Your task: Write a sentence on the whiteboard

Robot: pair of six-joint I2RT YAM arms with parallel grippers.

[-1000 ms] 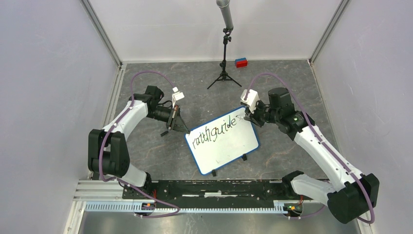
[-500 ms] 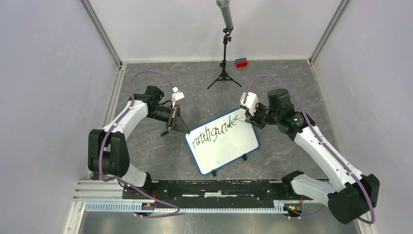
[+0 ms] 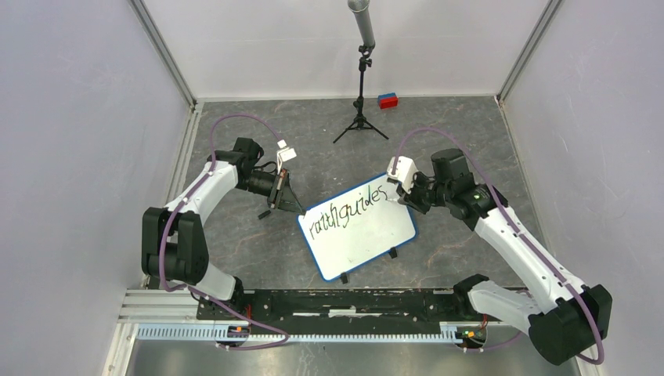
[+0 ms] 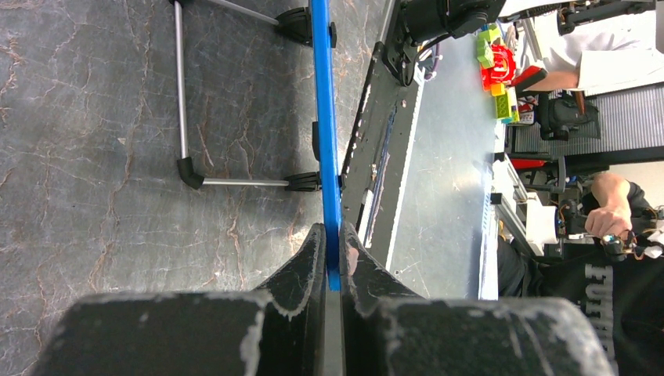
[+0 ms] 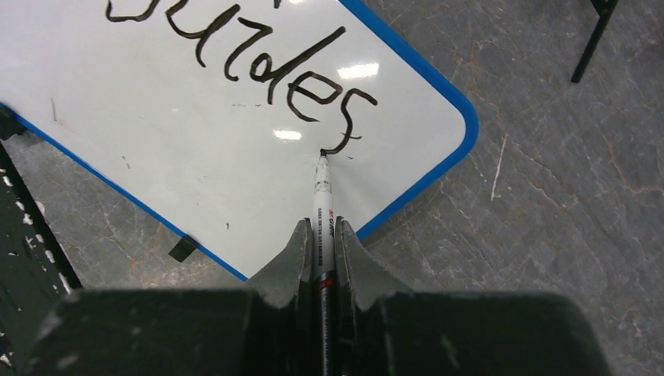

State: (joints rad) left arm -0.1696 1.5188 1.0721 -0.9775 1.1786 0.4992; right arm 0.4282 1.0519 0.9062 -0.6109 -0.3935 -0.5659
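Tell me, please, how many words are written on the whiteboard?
2: "Faith" toward the left gripper's end, then "guides" on the same line, ending at the marker tip; none hidden.

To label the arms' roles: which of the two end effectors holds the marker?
The right end effector, its marker tip at the final "s" on the whiteboard; the left end effector clamps only the blue rim.

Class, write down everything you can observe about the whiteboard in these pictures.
The whiteboard is a flat, glossy white rectangle with a blue rim, rounded corners and small black feet at its near edge. It sits askew on the grey table, black cursive writing across its far half, the rest blank. The left gripper pinches its rim; the marker held by the right gripper touches it at the last letter.
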